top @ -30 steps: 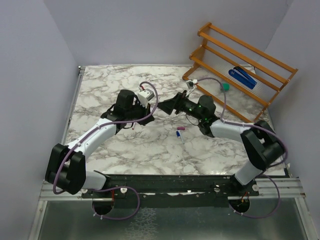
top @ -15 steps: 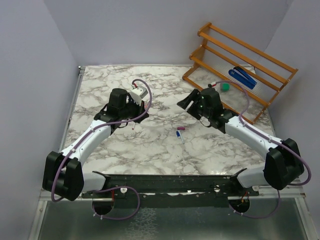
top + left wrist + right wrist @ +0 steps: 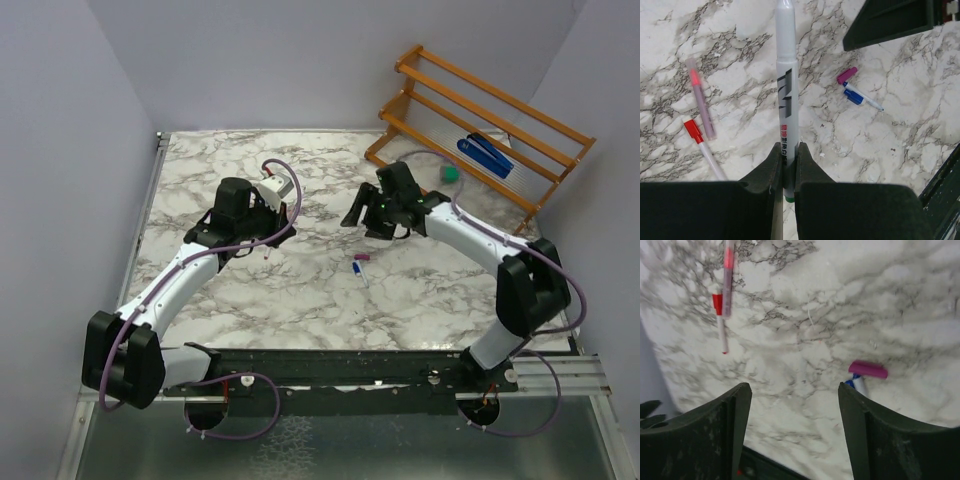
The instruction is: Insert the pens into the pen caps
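Note:
My left gripper (image 3: 787,152) is shut on a pale grey-white pen (image 3: 786,75) with black and red print and a green end at the jaws. On the marble below lie a pink pen (image 3: 701,102) and a red-ended pen (image 3: 705,150), side by side. Further right are a magenta pen cap (image 3: 847,75) and a blue-ended pen (image 3: 862,97), touching. My right gripper (image 3: 795,400) hangs open over the table with nothing between its fingers. The magenta cap (image 3: 868,369) lies just beyond its right finger. In the top view the right gripper (image 3: 352,215) is just behind the cap (image 3: 361,258).
A wooden rack (image 3: 480,120) stands at the back right with a blue stapler-like object (image 3: 485,155) on it. A small green block (image 3: 452,173) sits by the rack. Grey walls enclose the marble table (image 3: 300,300).
The two grippers were close together at the table's centre. The left one drew back left with the pen. The right one swung away right, then returned above the magenta cap, its jaws somewhat narrower.

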You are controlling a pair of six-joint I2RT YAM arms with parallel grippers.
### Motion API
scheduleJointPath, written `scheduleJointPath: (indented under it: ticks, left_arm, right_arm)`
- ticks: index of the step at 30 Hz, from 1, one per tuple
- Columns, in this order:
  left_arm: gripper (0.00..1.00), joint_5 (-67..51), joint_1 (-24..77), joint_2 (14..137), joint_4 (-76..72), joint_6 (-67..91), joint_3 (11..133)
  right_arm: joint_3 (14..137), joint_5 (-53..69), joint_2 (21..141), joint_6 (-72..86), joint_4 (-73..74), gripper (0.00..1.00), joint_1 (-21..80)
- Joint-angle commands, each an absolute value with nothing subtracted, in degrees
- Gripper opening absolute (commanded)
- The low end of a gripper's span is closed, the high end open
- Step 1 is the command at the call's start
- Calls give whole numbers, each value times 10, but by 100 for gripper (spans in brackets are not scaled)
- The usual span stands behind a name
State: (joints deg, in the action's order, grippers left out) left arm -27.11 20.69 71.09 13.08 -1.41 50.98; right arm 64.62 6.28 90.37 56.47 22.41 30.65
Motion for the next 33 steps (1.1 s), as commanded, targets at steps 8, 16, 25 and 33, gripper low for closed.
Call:
scheduleJointPath:
  ticks: [8,16,25,33]
  left_arm:
    - [0,-269,206,702,149,-34,522]
    - [0,-287,207,714,144,-30,526]
    - [0,-291,207,712,142,-24,523]
    - [0,-288,207,715,142,-24,522]
  right_arm:
    - [747,-63,969,-119,396,67,310]
    - [651,122,897,-154,332,54,310]
    - [622,130,924,-149,236,46,330]
    - [631,98,959,-152,201,42,338]
